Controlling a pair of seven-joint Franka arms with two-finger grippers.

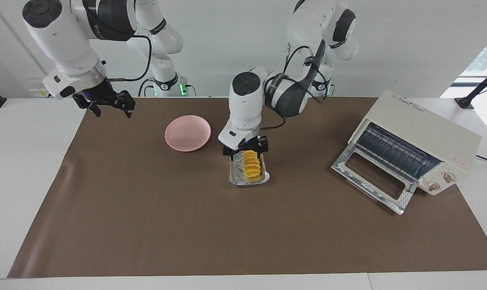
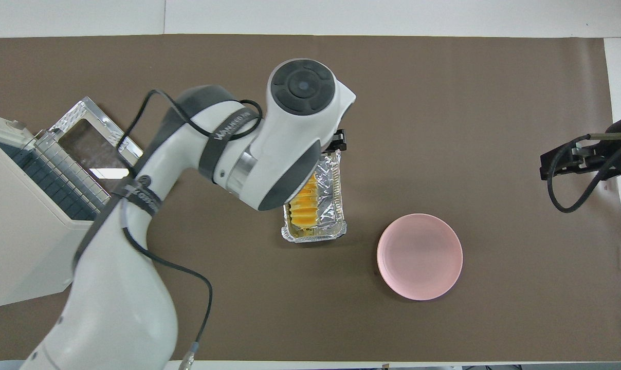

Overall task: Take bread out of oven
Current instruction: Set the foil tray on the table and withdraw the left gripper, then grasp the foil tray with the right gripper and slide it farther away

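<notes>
On the brown mat near the middle of the counter (image 1: 34,161) sits a silver foil tray (image 1: 234,174) with the bread (image 1: 252,165) lying in it, well apart from the oven (image 1: 421,141), which stands at the left arm's end of the counter with its glass door (image 1: 374,177) dropped open and its wire rack (image 1: 392,151) bare. The left hand (image 1: 245,150) is at the end of the tray nearer the robots, its fingers spread wide and not closed on the bread; whether they hold the foil or nothing I cannot tell. The bread looks to be already out of the oven, so the step in hand is likely either moving clear of the tray or picking the loaf from it. Done well, that means moving straight up, so the light foil is not dragged or tipped, and squeezing the soft ridged loaf only gently. A round pink plate (image 1: 187,133) lies beside the tray toward the right arm's end, with bare mat between them. The right hand (image 1: 110,105) waits in the air with its fingers apart, holding nothing, over the mat's edge at its own end.
</notes>
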